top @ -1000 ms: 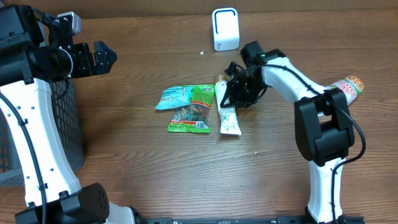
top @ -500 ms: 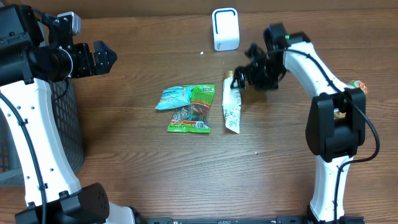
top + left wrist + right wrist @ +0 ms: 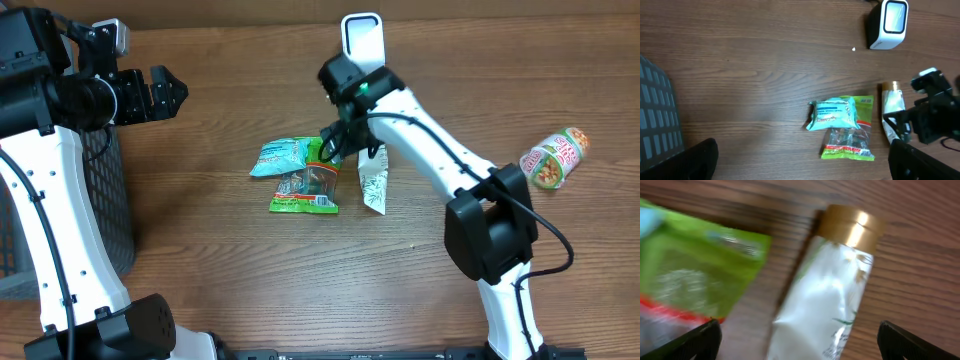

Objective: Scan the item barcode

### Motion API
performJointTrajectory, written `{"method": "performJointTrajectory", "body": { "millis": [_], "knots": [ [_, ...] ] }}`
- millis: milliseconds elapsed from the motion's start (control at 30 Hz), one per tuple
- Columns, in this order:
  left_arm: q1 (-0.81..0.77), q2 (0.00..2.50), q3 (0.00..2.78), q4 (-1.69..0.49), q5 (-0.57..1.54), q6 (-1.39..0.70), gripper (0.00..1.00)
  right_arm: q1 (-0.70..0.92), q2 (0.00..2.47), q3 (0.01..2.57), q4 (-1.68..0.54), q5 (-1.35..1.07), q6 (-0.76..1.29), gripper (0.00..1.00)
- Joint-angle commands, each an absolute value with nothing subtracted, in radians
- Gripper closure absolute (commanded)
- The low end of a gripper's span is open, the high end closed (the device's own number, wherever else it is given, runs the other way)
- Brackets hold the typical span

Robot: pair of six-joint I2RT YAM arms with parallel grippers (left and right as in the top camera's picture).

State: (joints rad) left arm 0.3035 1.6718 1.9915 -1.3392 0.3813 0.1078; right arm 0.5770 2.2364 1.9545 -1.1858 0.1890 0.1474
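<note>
Wood tabletop (image 3: 200,280) bears a white gold-capped tube (image 3: 827,295) under the wide right tool (image 3: 797,325); left tool (image 3: 802,145) wide too.

Wood tbl (image 3: 210,275), blk mesh basket (image 3: 114,215) at left

**Scanner at twelve, goods spread below it**

The white scanner (image 3: 362,30) stands upright at the table's 12 o'clock edge, its pale window seen from the left wrist view (image 3: 888,24). Near the centre lies a flat white tube (image 3: 374,185), its gold cap pointing to 12 o'clock and its crimped end to 6. Just beside it, at its 9 o'clock, lies a green snack packet (image 3: 310,190) with a clear window and a red band along its 6 o'clock edge. A teal packet (image 3: 280,157) overlaps that packet's 10 o'clock corner. Well apart, at 3 o'clock, a noodle cup (image 3: 553,158) lies on its side.
</note>
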Motion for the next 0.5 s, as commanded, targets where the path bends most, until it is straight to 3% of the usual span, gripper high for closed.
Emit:
{"method": "performJointTrajectory", "body": {
  "millis": [0, 300, 467],
  "knots": [
    [0.309, 1.668, 2.002, -1.338, 0.378, 0.105, 0.0, 0.571, 2.269, 1.897, -1.17, 0.368, 0.241, 0.0],
    [0.309, 1.668, 2.002, -1.338, 0.378, 0.105, 0.0, 0.579, 2.275, 1.805, -1.055, 0.329, 0.205, 0.0],
    [0.309, 1.668, 2.002, -1.338, 0.378, 0.105, 0.0, 0.577, 2.275, 1.805, -1.052, 0.396, 0.21, 0.16]
  ]
}}
